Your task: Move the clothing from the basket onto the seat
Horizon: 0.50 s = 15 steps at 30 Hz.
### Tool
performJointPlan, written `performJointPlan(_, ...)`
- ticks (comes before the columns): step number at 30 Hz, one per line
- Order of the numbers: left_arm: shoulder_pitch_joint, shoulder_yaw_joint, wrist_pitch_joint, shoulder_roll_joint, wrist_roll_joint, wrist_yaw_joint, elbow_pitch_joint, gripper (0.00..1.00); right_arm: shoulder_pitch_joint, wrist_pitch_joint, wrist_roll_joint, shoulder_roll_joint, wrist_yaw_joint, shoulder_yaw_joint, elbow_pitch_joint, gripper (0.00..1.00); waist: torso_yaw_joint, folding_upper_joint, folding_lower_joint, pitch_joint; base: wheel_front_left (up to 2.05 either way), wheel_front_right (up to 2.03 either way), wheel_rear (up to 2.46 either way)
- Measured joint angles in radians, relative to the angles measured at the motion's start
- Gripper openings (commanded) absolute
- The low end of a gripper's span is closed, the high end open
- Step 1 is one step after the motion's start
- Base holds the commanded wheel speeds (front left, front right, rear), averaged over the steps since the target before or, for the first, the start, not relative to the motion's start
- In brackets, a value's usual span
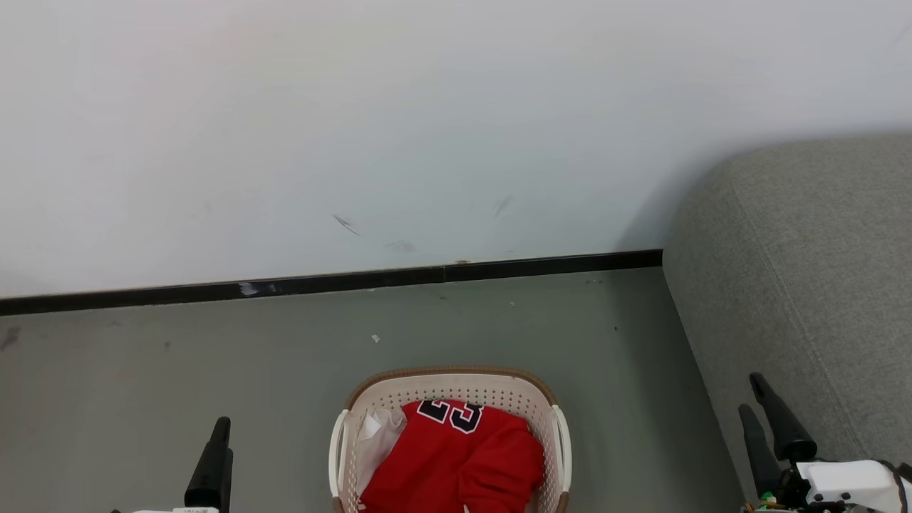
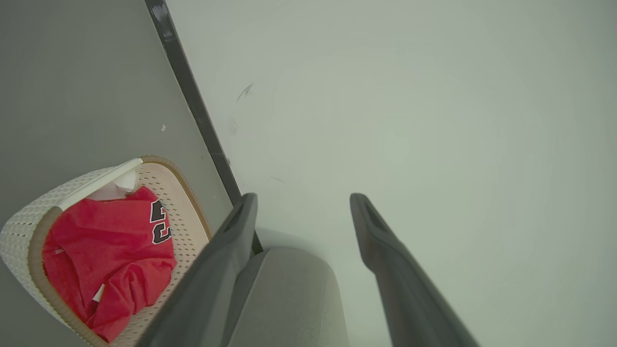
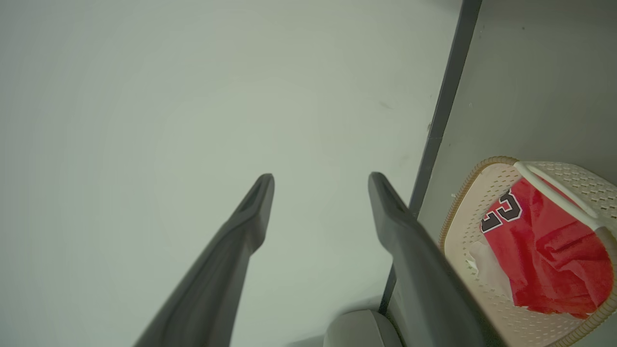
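Inside one basket (image 1: 450, 388), one clothing heap (image 1: 456, 463)

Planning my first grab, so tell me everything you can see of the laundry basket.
The basket is cream plastic with perforated sides, a brown woven-look rim and a white handle on each side. It stands upright on the grey floor, short of the wall, its near end cut off by the head view's bottom edge. Red clothing bearing a dark 23 fills most of it, with something white tucked at its left. Nothing else visibly touches it; the seat stands apart on its right.
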<state>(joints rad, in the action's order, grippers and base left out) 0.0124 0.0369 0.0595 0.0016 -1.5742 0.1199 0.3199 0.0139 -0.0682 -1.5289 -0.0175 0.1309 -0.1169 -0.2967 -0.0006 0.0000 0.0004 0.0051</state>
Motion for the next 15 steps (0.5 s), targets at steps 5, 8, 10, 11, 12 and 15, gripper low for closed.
performJointPlan(5,0.0,-0.019,-0.019,0.007,0.042,0.0,0.0,1.0,-0.002,0.021,0.058,-0.021,0.0,0.012,0.008,1.0,0.001,0.0,0.0018,-0.002,0.0,0.0,0.0)
performJointPlan(8,0.001,-0.03,-0.031,0.017,0.075,0.0,0.0,1.0,-0.008,0.032,0.105,-0.034,0.0,0.022,0.011,1.0,0.001,0.0,0.0037,-0.003,0.0,0.0,0.0)
performJointPlan(10,0.002,-0.039,-0.039,0.023,0.098,0.0,0.001,1.0,-0.008,0.042,0.138,-0.043,0.0,0.029,0.013,1.0,0.001,0.0,0.0054,-0.005,0.0,0.0,0.0)
performJointPlan(11,0.002,-0.042,-0.044,0.026,0.114,0.0,0.002,1.0,-0.008,0.042,0.153,-0.046,0.0,0.031,0.015,1.0,0.001,0.0,0.0063,-0.006,0.0,0.0,0.0)
performJointPlan(12,0.002,-0.045,-0.045,0.03,0.128,0.0,0.004,1.0,-0.008,0.044,0.171,-0.048,0.0,0.032,0.017,1.0,0.001,0.0,0.0072,-0.006,0.0,0.0,0.0)
performJointPlan(15,0.003,-0.047,-0.054,0.034,0.171,0.0,0.007,1.0,-0.008,0.053,0.229,-0.053,0.0,0.031,0.03,1.0,0.001,0.0,0.0099,-0.009,0.0,0.0,0.0)
